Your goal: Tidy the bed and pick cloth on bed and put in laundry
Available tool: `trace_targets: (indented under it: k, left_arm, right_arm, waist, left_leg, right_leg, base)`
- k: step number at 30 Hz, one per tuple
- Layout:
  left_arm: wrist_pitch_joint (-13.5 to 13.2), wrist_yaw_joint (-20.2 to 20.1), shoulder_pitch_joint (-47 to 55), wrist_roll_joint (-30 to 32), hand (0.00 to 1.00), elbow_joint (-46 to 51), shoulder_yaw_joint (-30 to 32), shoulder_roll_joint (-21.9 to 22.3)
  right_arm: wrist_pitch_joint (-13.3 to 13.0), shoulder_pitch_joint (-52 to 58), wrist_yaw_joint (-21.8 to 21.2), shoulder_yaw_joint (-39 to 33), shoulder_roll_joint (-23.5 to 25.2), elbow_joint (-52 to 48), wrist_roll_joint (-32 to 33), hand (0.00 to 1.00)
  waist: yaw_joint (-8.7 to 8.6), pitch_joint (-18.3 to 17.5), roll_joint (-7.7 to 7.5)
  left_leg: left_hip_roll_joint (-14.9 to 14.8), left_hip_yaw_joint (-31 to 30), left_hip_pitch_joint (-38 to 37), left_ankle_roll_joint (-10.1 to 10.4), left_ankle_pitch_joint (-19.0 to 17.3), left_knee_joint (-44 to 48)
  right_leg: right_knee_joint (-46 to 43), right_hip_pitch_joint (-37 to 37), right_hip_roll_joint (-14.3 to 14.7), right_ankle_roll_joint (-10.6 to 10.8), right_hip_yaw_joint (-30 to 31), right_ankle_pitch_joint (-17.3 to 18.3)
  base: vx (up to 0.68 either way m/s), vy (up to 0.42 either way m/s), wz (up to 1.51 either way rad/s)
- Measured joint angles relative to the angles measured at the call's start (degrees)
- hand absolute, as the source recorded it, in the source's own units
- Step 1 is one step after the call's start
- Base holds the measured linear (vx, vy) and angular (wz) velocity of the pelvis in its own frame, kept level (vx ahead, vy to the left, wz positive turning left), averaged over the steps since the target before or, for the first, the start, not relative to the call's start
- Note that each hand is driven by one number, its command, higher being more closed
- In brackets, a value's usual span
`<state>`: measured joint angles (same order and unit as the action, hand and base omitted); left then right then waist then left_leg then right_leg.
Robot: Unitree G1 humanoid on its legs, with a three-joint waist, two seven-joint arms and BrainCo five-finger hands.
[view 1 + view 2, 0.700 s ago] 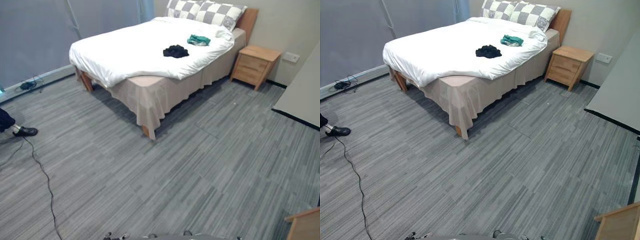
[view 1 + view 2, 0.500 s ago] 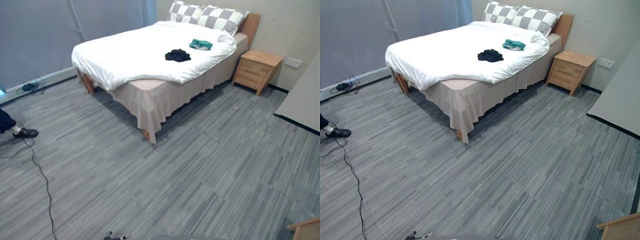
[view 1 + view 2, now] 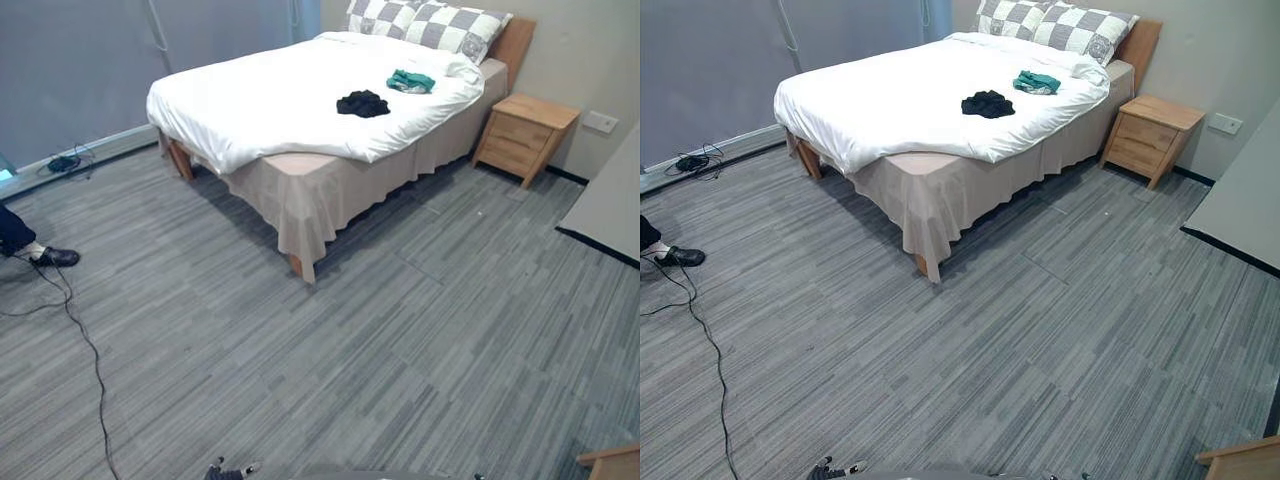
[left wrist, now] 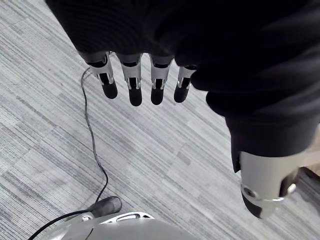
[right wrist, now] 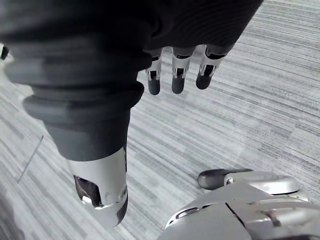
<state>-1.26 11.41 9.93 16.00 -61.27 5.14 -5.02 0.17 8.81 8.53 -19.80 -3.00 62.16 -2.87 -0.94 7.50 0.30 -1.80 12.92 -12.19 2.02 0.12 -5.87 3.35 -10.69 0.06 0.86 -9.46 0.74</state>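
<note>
Across the grey floor (image 3: 400, 330), a white-covered bed (image 3: 260, 100). On it, black cloth (image 3: 362, 103) bunched toward the nightstand-side edge, about halfway up; green cloth (image 3: 410, 81) just beyond, closer to the checked pillows (image 3: 430, 22) at the head end. Wooden nightstand (image 3: 525, 135) just beside that head corner. Left robot hand (image 4: 134, 85) hanging over floor, fingers loosely spread, empty; right robot hand (image 5: 176, 75) likewise, holding nothing.

The person (image 3: 15, 232) at the left edge is cropped, just a leg and shoe. Honestly the black cloth (image 3: 362, 103) and green cloth (image 3: 411, 81) are too small to tell what garments. That wooden corner (image 3: 612, 462) bottom-right is cropped too.
</note>
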Motion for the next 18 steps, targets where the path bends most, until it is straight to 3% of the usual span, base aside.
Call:
trace_targets:
  k: [18]
  left_arm:
    - [0.1, -0.1, -1.0, -0.1, 0.0, -0.2, -0.4, -0.9]
  right_arm:
    - [0.2, -1.0, -0.1, 0.0, 0.2, 1.2, 0.0, 0.0]
  waist:
    - [0.16, 0.0, -0.77]
  left_leg:
    - [-0.4, 1.9, 2.2, -0.6, -0.4, 0.0]
  right_leg:
    - [1.3, 2.6, 0.6, -0.5, 1.6, -0.9]
  base:
    - [0.03, -0.01, -0.06]
